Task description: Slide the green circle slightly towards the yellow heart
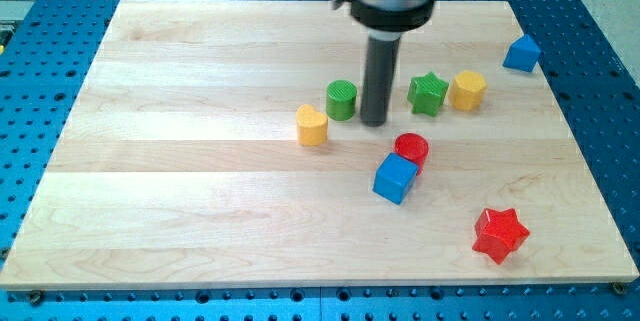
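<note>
The green circle (341, 99) stands on the wooden board (200, 161) just left of centre at the view's upper middle. The yellow heart (312, 125) lies close to its lower left, a small gap apart. My tip (375, 121) is down on the board just to the right of the green circle, slightly below its level, with a narrow gap between them. The dark rod rises from it to the arm's grey housing at the view's top.
A green star (428, 93) and a yellow hexagon (467, 90) sit right of the rod. A red circle (411, 148) touches a blue cube (395, 178) below the tip. A red star (499, 234) is at lower right. A blue block (522, 53) rests at the board's upper right edge.
</note>
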